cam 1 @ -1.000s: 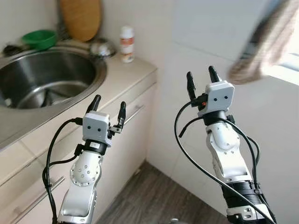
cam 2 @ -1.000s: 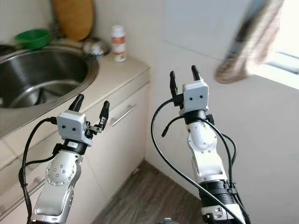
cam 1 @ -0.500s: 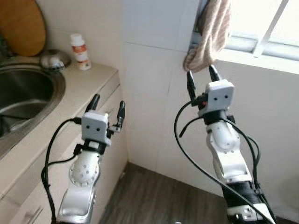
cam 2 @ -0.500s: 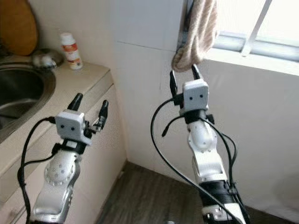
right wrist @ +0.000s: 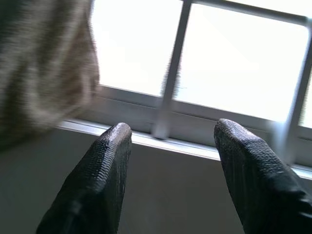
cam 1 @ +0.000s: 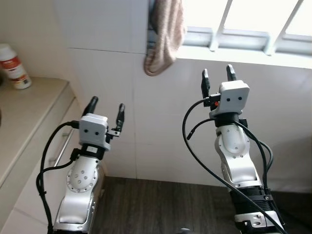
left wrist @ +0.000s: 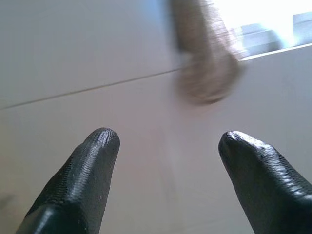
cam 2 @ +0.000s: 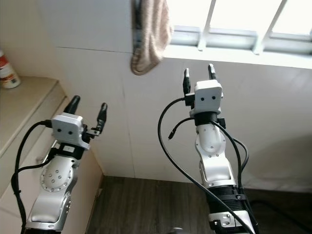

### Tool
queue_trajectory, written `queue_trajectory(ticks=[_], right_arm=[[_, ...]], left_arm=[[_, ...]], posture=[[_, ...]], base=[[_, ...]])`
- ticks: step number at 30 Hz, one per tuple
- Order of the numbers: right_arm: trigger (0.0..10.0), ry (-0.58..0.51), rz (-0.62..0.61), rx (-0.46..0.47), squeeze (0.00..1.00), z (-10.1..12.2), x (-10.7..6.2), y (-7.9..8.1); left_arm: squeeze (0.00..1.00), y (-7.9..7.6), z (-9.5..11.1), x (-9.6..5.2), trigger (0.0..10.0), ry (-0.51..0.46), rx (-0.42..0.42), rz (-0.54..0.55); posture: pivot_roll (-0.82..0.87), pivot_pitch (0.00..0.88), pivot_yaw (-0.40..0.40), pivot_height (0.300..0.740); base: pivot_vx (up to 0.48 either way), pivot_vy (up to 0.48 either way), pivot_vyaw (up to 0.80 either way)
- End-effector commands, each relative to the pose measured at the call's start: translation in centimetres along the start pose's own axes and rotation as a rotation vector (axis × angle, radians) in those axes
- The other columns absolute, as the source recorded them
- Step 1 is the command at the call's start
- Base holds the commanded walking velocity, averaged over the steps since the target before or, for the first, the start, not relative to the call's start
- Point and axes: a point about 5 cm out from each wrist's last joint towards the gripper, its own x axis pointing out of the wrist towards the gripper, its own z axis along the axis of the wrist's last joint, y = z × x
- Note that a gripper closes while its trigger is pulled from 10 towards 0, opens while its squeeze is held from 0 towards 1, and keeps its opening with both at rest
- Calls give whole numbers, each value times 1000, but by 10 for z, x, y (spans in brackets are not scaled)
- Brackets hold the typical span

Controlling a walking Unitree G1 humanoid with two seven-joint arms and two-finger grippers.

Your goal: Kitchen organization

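Note:
My left gripper [cam 1: 106, 107] is raised in front of me, open and empty, facing the tiled wall. To its right my right gripper [cam 1: 217, 77] is held higher, open too, with nothing between its fingers, just below the window sill [cam 1: 243, 46]. A beige cloth [cam 1: 165, 35] hangs from the window's left corner, up and between the two grippers; it is a blur in the left wrist view [left wrist: 207, 63] and the right wrist view [right wrist: 44, 73]. A white bottle with a red label [cam 1: 13, 67] stands on the beige counter [cam 1: 29, 117] at the far left.
The counter's cabinet front with a metal drawer handle [cam 1: 61, 151] runs down the left side. A white tiled wall [cam 1: 161, 131] stands straight ahead, close to both grippers. Dark wood floor [cam 1: 161, 204] lies below. A barred window [cam 1: 253, 19] is above the wall.
The whole view has swung to the right: the sink and cutting board have left the picture, the window and hanging cloth have come to the middle. Both grippers hold the same open pose.

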Motion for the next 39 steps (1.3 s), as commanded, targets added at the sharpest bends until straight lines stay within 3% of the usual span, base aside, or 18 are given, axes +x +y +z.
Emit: queue_trajectory(ticks=[1,9,25,30,39], right_arm=[[10000,16,-40,-20,0,-2,1,-10],[10000,28,-50,-28,0,-4,1,-10],[10000,51,-54,-32,0,-8,2,-10],[10000,115,-83,3,0,-16,2,-12],[10000,330,-147,178,0,-44,2,-20]], left_arm=[[0,-7,1,1,10000,-4,-15,-25],[0,-8,2,2,10000,-3,-15,-24],[0,-8,1,2,10000,1,-20,-18],[0,-8,1,2,10000,4,-17,-19],[0,-7,0,2,10000,13,-13,-18]], posture=[[7,0,-21,740],[10,0,-24,740],[9,0,-24,740],[11,0,-25,740],[11,0,-24,740]], base=[[0,0,-800],[0,0,-800],[0,-397,-680],[0,0,0],[0,0,-533]])
